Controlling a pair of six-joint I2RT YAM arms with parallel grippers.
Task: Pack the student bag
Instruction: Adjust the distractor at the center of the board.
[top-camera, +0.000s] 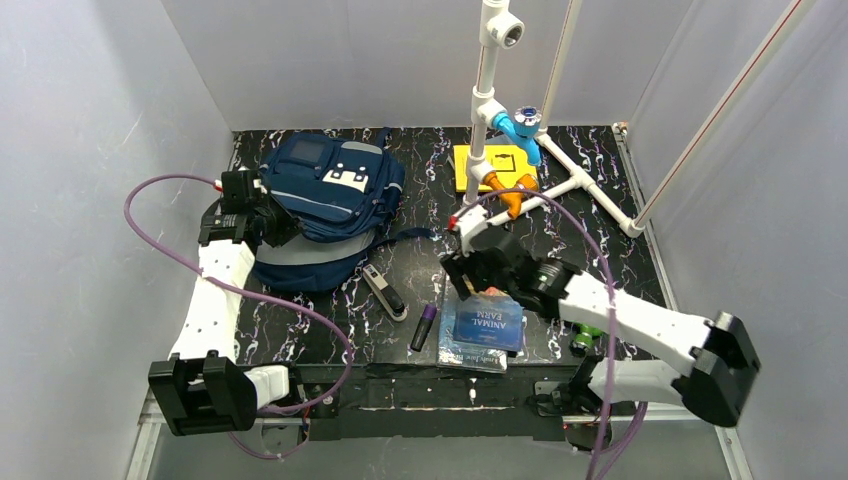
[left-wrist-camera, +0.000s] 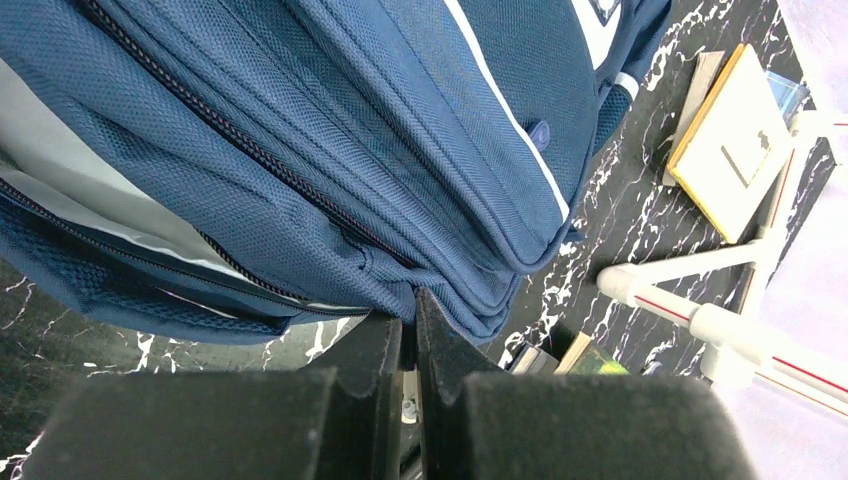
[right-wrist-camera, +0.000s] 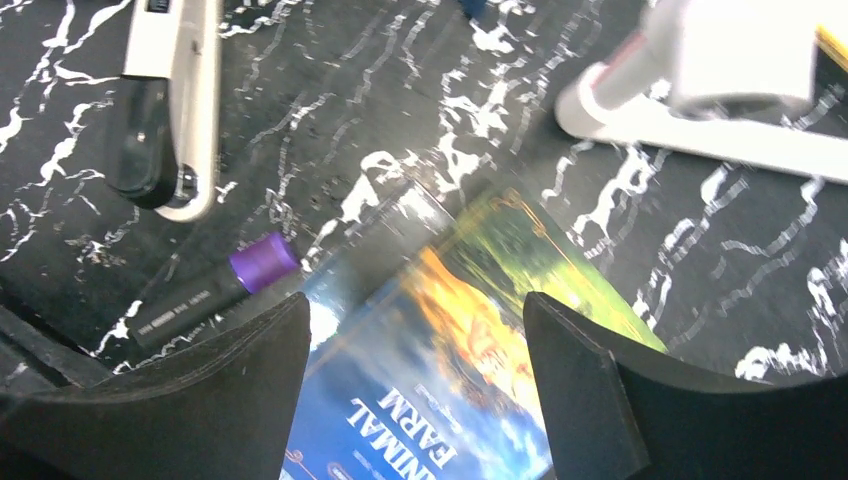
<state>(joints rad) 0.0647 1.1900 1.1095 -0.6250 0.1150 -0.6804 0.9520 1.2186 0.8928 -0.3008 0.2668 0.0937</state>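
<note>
Nearest, the left gripper (left-wrist-camera: 410, 318) is clenching a seam fold of the student bag (top-camera: 325, 205), which is lying far-left on the table (top-camera: 430, 170). Soft and floppy, it is probably best gripped at a zipper or strap. Nothing is showing of its contents. The right gripper (right-wrist-camera: 415, 310) is hovering, jaws spread, over a book (right-wrist-camera: 440, 420).

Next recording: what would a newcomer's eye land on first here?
The big navy student bag at the table's far left, its edge pinched by the left gripper. Next, the right gripper hanging open over a blue Animal Farm book near the front edge, a purple-capped marker beside it.
</note>
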